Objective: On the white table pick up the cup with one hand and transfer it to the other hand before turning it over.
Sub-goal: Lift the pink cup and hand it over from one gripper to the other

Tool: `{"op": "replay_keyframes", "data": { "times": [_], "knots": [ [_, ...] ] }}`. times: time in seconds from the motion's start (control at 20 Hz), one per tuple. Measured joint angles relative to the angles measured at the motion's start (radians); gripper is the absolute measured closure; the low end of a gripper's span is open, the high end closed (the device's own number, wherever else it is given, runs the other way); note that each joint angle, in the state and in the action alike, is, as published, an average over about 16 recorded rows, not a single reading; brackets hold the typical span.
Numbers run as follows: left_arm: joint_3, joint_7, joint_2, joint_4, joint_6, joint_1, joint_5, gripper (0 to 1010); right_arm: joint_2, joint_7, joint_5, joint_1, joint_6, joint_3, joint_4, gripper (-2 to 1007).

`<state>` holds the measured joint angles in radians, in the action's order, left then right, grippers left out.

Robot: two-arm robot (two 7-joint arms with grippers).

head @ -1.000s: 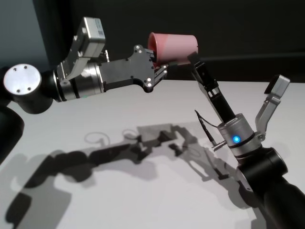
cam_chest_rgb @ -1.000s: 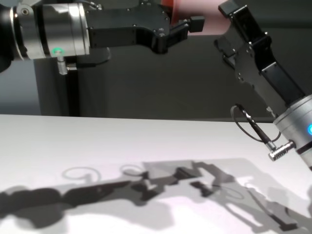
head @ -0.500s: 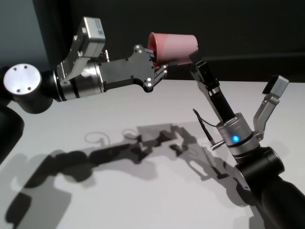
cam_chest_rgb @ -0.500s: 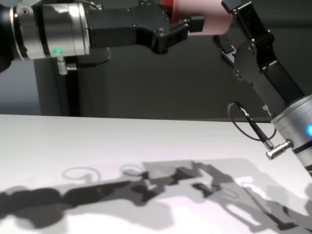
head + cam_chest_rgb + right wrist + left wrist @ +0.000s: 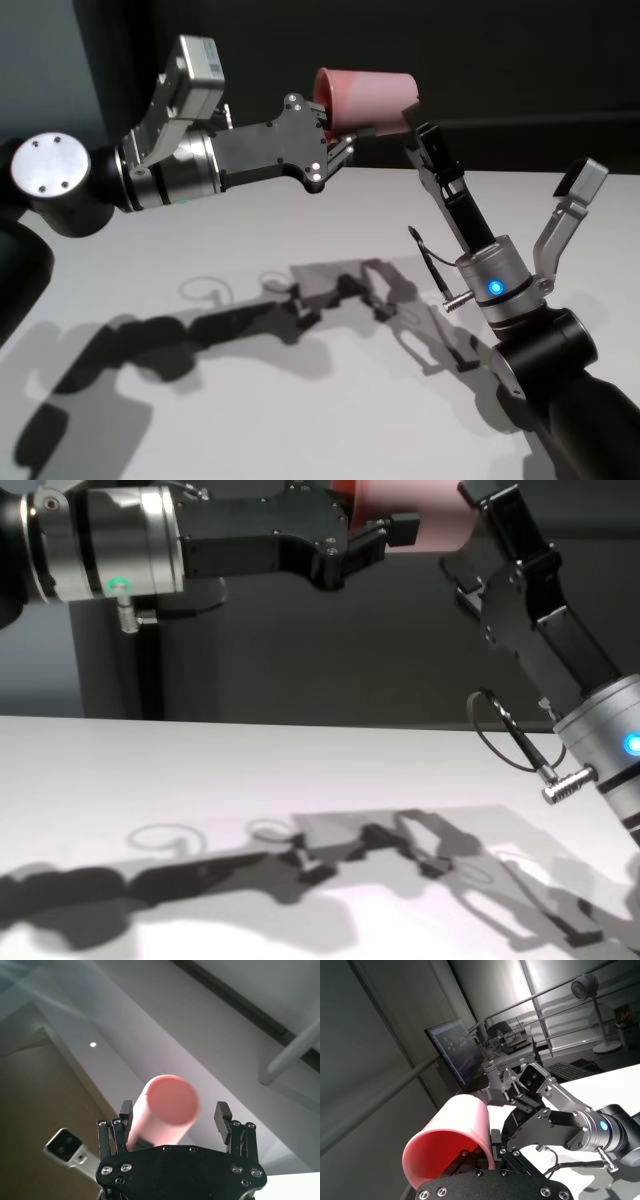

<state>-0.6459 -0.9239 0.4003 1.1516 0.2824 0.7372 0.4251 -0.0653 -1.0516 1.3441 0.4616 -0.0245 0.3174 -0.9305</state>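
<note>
The pink cup (image 5: 365, 98) lies on its side in the air, high above the white table (image 5: 250, 230). My left gripper (image 5: 335, 140) is shut on its rim end; the left wrist view shows the open mouth (image 5: 452, 1140) right at the fingers. My right gripper (image 5: 412, 118) reaches up from the right and is open, with the cup's base end between its two fingers. In the right wrist view the round base (image 5: 172, 1100) sits between the spread fingers (image 5: 222, 1112). The chest view shows the cup (image 5: 415, 505) at the top edge, between both grippers.
The arms cast dark shadows (image 5: 300, 300) on the tabletop under them. A dark wall (image 5: 300, 660) stands behind the table's far edge. A looped cable (image 5: 430, 265) hangs off the right wrist.
The right gripper has shifted slightly sideways at the cup's base end. The left arm and the cup have stayed put.
</note>
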Motion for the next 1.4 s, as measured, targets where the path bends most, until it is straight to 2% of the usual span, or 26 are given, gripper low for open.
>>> {"op": "replay_keyframes", "data": {
  "times": [0.45,1.15,1.4],
  "knots": [
    [0.0,0.0,0.0,0.0,0.0,0.0,0.0,973,0.002,0.039,0.016,0.007,0.018,0.011,0.002,3],
    [0.0,0.0,0.0,0.0,0.0,0.0,0.0,973,0.029,-0.036,0.049,0.081,0.001,0.035,0.109,3],
    [0.0,0.0,0.0,0.0,0.0,0.0,0.0,973,0.037,-0.053,0.054,0.097,-0.006,0.038,0.133,2]
  ]
}}
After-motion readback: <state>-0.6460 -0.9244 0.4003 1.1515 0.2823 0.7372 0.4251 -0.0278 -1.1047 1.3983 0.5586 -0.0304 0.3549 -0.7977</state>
